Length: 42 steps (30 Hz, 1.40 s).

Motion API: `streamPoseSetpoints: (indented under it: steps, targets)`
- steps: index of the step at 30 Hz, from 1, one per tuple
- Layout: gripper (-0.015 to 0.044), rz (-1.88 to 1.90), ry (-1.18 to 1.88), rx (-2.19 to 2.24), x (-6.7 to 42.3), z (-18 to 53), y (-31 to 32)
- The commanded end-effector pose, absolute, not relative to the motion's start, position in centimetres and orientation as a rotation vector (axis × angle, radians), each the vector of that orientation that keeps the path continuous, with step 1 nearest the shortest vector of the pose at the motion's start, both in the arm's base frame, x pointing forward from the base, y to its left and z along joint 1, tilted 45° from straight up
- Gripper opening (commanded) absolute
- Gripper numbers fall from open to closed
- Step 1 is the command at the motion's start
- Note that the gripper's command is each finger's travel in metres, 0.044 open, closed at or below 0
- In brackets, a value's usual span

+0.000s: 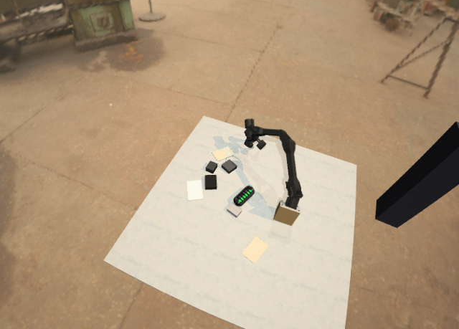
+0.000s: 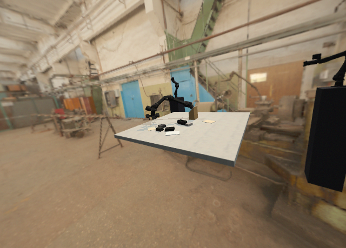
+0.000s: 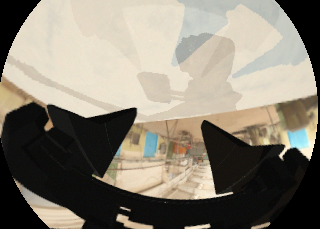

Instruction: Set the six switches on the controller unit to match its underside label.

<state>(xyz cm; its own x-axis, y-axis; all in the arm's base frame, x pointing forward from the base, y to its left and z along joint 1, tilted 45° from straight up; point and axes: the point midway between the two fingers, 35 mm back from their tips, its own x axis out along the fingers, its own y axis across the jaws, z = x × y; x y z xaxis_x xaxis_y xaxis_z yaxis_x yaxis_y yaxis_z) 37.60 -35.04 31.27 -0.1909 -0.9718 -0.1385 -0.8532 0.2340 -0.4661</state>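
The dark controller unit (image 1: 244, 195) (image 2: 181, 121) sits switches-up on the bench (image 1: 303, 274) (image 2: 218, 145), between the arm's base and the dark blocks. Its row runs diagonally in the top view, with green showing along the lower-right side; single switch positions are too small to read for certain. Its underside label is hidden. My gripper (image 1: 254, 144) (image 2: 152, 116) (image 3: 170, 117) is open and empty, raised near the bench's far edge in the top view, well away from the unit. The wrist view shows bare bench, shadows and the hall beyond, not the unit.
A pinkish-grey block (image 1: 234, 210) (image 2: 188, 125) lies close beside the unit. Dark blocks (image 1: 211, 166) (image 1: 229, 165) (image 1: 211, 181) lie farther left. A white card (image 1: 194, 189) (image 2: 172, 133) and cream cards (image 1: 222, 153) (image 1: 254, 249) lie flat. The arm's brown base (image 1: 286, 214) stands right of the unit.
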Motion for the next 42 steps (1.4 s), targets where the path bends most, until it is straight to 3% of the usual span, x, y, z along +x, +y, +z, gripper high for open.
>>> streamPoseSetpoints:
  steps: [1, 5, 15, 27, 38, 42]
  targets:
    - [0.0374, -0.402, 2.113, -1.677, 37.6, 31.3, -35.0]
    - [0.0269, -0.383, 2.088, -1.69, 38.3, 30.5, -34.5]
    - [0.0006, -0.105, 1.818, -1.769, 45.2, 20.0, -25.7]
    - [0.0, 0.259, 1.69, -1.659, 45.8, 7.6, -13.5]
    - [0.0, 0.537, 1.86, -1.392, 37.7, -1.9, -2.1]
    - [0.0, 0.555, 1.908, -1.353, 36.0, -2.8, -0.8]
